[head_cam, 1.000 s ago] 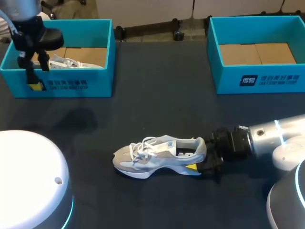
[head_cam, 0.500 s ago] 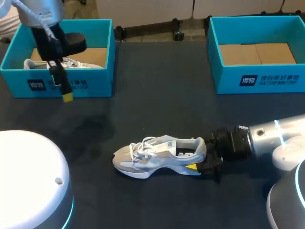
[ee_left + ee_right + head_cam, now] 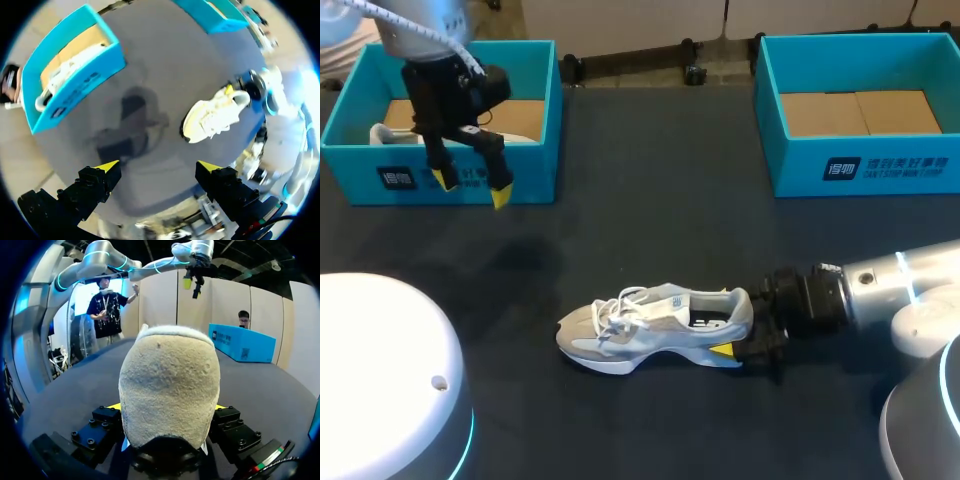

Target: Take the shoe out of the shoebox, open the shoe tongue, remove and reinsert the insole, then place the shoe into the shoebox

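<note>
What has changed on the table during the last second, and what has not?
The left gripper moved rightward along the front of the left teal cardboard shoebox and turned, so both yellow tips now show, open and empty. The right gripper stayed shut on the heel of the grey and white sneaker, which did not move.

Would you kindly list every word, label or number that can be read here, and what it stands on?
On the left shoebox, front wall: dark print, too blurred to read.
On the right shoebox, front wall: dark logo and lettering, too blurred to read.
On the shoe: no readable text.
</note>
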`<move>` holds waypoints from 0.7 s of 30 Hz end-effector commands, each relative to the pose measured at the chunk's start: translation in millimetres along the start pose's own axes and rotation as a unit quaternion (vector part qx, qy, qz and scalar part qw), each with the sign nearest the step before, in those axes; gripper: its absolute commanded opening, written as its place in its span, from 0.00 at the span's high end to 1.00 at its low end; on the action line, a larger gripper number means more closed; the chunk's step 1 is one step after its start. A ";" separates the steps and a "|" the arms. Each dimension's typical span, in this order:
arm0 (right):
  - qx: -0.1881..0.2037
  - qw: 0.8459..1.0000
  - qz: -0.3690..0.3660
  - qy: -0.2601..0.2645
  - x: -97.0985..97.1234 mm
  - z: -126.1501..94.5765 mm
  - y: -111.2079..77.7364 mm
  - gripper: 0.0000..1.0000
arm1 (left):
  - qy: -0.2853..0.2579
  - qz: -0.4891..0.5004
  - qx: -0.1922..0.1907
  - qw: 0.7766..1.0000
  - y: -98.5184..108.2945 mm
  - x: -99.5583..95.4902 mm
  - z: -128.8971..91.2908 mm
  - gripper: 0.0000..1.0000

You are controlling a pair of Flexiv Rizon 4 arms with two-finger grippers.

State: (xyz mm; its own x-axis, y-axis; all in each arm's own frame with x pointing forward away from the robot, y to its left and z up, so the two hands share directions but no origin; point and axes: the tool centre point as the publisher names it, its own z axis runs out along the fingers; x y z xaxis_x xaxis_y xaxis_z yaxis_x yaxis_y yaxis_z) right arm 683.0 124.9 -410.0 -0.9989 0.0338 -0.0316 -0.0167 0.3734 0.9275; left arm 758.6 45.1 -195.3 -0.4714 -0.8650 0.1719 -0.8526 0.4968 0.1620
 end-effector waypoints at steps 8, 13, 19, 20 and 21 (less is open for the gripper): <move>0.003 1.000 0.000 0.000 -0.8 2.0 0.5 1.00 | 0.067 -0.392 0.003 0.917 -0.7 52.9 22.3 0.00; 0.003 1.000 0.000 0.000 -0.8 2.0 0.5 1.00 | 0.025 -0.391 0.041 0.919 -2.0 97.5 34.4 0.00; 0.003 1.000 0.000 0.000 -0.8 2.0 0.5 1.00 | -0.009 -0.382 0.045 0.923 -22.5 134.3 55.2 0.00; 0.003 1.000 0.000 0.000 -0.8 2.0 0.5 1.00 | -0.009 -0.378 0.043 0.925 -25.1 139.9 58.9 0.00; 0.003 1.000 0.000 0.000 -0.8 2.0 0.5 1.00 | -0.016 -0.376 0.044 0.925 -29.0 145.3 62.7 0.00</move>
State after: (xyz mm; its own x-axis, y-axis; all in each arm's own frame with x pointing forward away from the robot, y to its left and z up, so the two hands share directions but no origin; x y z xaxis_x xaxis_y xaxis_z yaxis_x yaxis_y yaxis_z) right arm 683.1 125.0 -410.0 -0.9989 0.0338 -0.0316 -0.0167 0.3734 0.9275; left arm 702.1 -69.6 -227.1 0.2001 -0.9756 0.0900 -0.9666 -0.1816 0.1808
